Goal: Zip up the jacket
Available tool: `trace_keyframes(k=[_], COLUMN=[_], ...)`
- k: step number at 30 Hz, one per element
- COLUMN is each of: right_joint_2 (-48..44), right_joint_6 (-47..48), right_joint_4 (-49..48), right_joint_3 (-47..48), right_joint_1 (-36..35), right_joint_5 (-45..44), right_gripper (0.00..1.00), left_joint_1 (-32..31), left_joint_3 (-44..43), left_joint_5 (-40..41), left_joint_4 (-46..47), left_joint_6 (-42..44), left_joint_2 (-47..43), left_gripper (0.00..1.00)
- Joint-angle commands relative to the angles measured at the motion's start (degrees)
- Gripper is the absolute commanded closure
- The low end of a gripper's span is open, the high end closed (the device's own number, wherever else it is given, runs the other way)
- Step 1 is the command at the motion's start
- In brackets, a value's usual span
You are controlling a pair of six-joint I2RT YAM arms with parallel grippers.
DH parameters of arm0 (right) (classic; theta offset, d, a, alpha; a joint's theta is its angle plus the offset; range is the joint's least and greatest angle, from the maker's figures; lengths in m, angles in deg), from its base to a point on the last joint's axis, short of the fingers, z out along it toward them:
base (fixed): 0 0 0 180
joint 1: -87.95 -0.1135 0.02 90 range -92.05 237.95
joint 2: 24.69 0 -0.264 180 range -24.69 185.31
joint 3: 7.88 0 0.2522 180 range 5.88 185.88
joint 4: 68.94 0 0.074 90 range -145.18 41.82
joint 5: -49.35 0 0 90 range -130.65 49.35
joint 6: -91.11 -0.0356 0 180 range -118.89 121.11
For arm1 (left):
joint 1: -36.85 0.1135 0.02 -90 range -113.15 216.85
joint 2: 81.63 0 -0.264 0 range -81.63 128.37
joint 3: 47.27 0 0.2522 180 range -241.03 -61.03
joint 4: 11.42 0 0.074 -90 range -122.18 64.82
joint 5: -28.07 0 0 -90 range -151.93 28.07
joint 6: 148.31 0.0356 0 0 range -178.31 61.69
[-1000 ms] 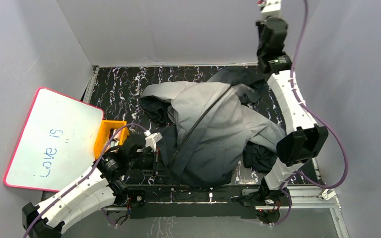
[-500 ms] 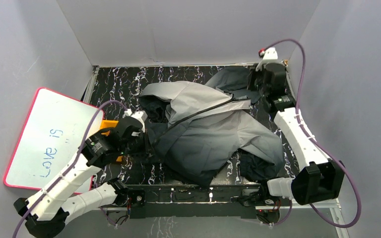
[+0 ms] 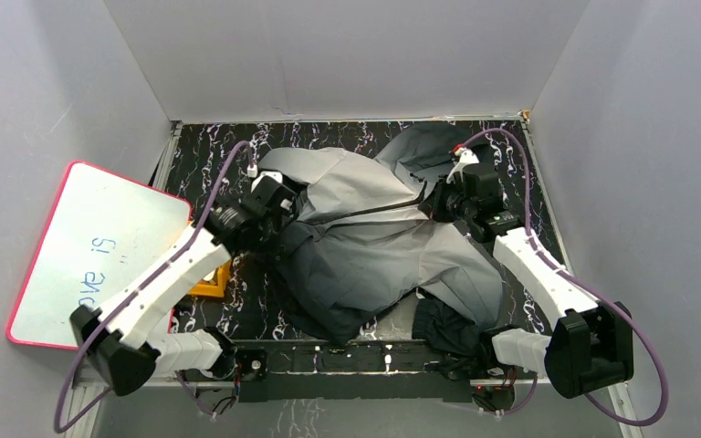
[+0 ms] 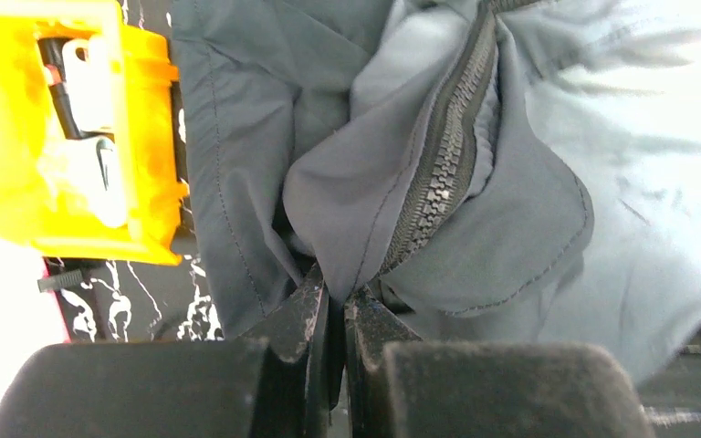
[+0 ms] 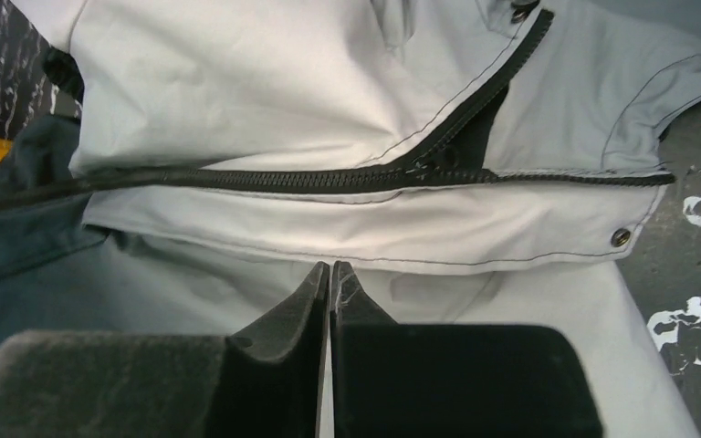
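Left end effector clamped on jacket, right end effector together, wrist views only

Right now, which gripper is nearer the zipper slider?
The right gripper: the slider lies just ahead of it on the jacket. The left gripper pinches fabric beside zipper teeth, no slider there.

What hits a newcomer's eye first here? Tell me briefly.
A large soft grey hooded jacket sprawls over the black marbled table, light grey fading to dark. Its black zipper runs between the arms: the left gripper pinches a fold beside the teeth, and the right gripper is closed, empty, just above the light fabric at the other end. A bright orange plastic box sits left of the jacket.
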State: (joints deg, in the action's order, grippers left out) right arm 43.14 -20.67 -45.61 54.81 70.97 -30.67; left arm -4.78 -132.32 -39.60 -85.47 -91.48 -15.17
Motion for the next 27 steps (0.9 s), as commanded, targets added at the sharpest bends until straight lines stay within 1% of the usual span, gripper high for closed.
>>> trace_keyframes(k=[1, 3, 6, 7, 8, 9, 11, 13, 14, 16, 18, 20, 24, 27], right_joint_2=[-1.27, -1.52, -2.02, -1.93, -1.69, -1.32, -0.40, 0.58, 1.15, 2.59, 4.07, 5.71, 8.16, 10.30], right_joint_6=[-2.30, -2.39, -2.24, -2.07, -1.92, -1.42, -0.79, -0.32, -0.13, 0.12, 0.25, 0.28, 0.44, 0.60], right_joint_4=[-0.42, -0.46, -1.16, -1.39, -1.61, -1.71, -1.85, -2.74, -3.33, -4.76, -6.03, -7.46, -9.86, -12.12], right_joint_3=[-0.96, -1.56, -1.57, -1.36, -1.07, -0.58, 0.72, 1.75, 2.00, 2.53, 3.26, 4.01, 4.84, 5.21], right_joint_1=[-3.03, -3.06, -3.07, -3.02, -2.97, -2.96, -2.94, -2.81, -2.84, -2.63, -2.53, -2.32, -0.47, 2.12], right_joint_5=[-4.08, -7.91, -13.45, -14.88, -16.22, -17.14, -18.39, -19.15, -19.43, -18.97, -18.00, -16.68, -11.65, -4.80], right_gripper=[0.84, 0.74, 0.64, 0.59, 0.57, 0.55, 0.51, 0.49, 0.47, 0.45, 0.43, 0.41, 0.38, 0.37], left_joint_1=[6.31, 7.14, 7.21, 7.26, 7.33, 7.32, 7.26, 7.26, 7.26, 7.26, 6.94, 6.32, 4.39, 2.83], left_joint_3=[-2.43, -3.12, -3.20, -3.07, -3.07, -3.19, -3.16, -3.88, -4.77, -8.30, -12.49, -16.39, -23.02, -25.98], left_joint_5=[0.11, -0.59, 0.18, 0.76, 1.23, 1.49, 1.98, 3.24, 4.38, 5.90, 4.94, 2.45, -3.32, -8.23], left_joint_4=[7.06, 8.42, 9.56, 9.63, 9.43, 8.89, 8.74, 8.72, 8.55, 7.08, 6.11, 5.93, 5.44, 6.42], left_joint_6=[6.46, 7.07, 7.96, 8.14, 8.13, 7.98, 7.92, 8.61, 9.27, 10.32, 12.01, 13.88, 17.14, 18.65], left_joint_2=[5.44, 8.69, 14.21, 16.03, 17.90, 19.59, 21.69, 22.38, 22.54, 23.08, 23.48, 23.89, 25.32, 26.83], left_gripper=[1.00, 1.00, 1.00, 0.97, 0.94, 0.90, 0.74, 0.54, 0.48, 0.40, 0.34, 0.31, 0.28, 0.28])
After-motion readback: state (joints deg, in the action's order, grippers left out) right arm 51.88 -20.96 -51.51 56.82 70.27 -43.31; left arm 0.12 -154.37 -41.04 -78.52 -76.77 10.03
